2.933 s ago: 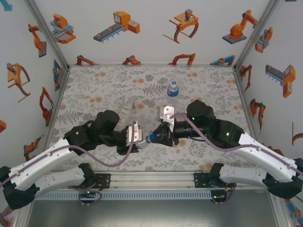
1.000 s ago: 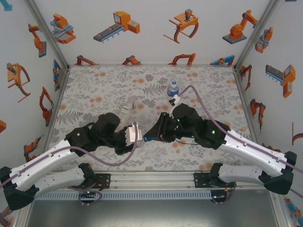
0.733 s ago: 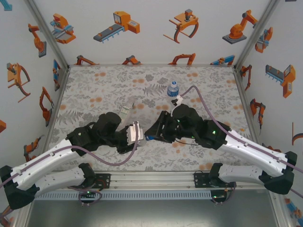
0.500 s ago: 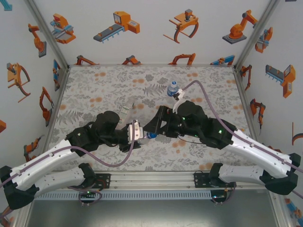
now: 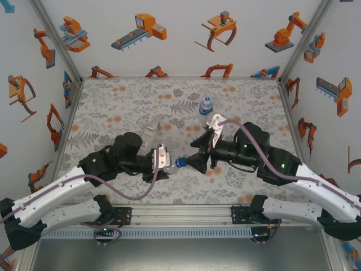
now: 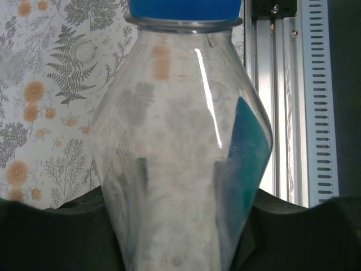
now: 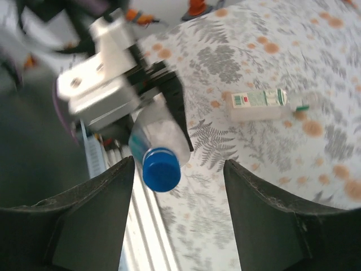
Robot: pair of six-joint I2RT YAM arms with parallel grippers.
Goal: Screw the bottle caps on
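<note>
Left gripper [image 5: 164, 158] clamps blue-capped bottle [image 6: 180, 158]; right gripper [image 7: 178, 162] gapes empty; lying bottle [image 7: 256, 105] has unreadable label.

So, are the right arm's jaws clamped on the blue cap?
No, the jaws stand wide apart with the blue cap beyond their tips, not clamped.

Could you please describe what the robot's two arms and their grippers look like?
The left arm and right arm have white shells on their long links, with black joints and wrists. A purple cable loops along each arm. Small green lights glow on the right arm. The left gripper and right gripper have broad black fingers, with a white bracket at the wrist.
</note>
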